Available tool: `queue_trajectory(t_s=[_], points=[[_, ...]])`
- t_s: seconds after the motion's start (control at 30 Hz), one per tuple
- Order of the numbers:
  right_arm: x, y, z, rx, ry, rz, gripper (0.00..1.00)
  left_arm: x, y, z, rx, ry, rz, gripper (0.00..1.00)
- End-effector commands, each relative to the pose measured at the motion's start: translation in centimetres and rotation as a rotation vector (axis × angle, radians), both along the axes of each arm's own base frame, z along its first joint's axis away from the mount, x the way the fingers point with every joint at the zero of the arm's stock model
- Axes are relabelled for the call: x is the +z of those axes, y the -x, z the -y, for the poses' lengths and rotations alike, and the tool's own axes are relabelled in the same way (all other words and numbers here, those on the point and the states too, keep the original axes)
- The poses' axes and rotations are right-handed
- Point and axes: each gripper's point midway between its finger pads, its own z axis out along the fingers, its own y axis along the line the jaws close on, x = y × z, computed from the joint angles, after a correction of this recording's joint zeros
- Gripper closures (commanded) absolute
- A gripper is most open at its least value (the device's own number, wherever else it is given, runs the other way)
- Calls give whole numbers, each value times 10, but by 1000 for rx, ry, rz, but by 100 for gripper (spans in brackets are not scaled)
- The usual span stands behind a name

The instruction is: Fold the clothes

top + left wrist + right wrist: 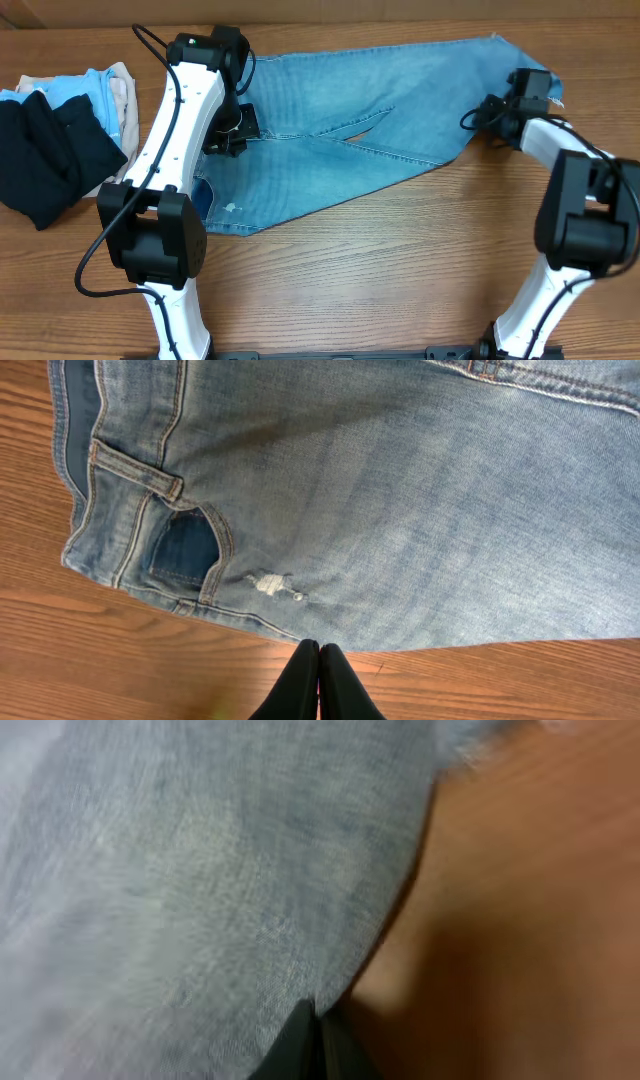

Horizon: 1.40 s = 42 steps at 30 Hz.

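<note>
The light blue jeans (340,130) lie spread across the back of the table, waist at the left and legs running right. My left gripper (236,122) hovers above the waist end; in its wrist view the fingers (318,650) are shut and empty, and below them are the flat denim (380,510), a dark front pocket and the jeans' edge. My right gripper (497,107) is at the leg ends; in its wrist view the fingers (318,1018) are shut on the edge of the blurred denim (200,880), which is raised off the wood.
A black garment (50,150) and small light blue and beige garments (95,88) are piled at the left edge. Both arm bases stand at the front. Bare wood table (400,260) lies in front of the jeans.
</note>
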Motion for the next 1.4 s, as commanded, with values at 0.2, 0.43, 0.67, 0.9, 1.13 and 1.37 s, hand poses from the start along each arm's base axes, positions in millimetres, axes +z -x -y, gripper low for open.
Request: queue_trajectory(t_s=[0.2,0.43,0.67,0.9,1.13,1.37], points=[[161,115,24,-162,106,-79,94,1,-5,-9,-16,-39,23,95],[195,139,46,-306,215,-41,91,1,-6,-9,-23,-37,29,96],[166,101,75,-314,311,-37,56,1,-6,-7,-22,-26,27,95],[106,165,78,-370,211,-386,28,1,-5,-7,-49,-25,24,94],[91,228,94,-532,78,-563,21,1,-7,-7,-56,-23,30,91],[59,252,101,-598,-51,-582,21,1,-7,-7,-56,-24,30,89]])
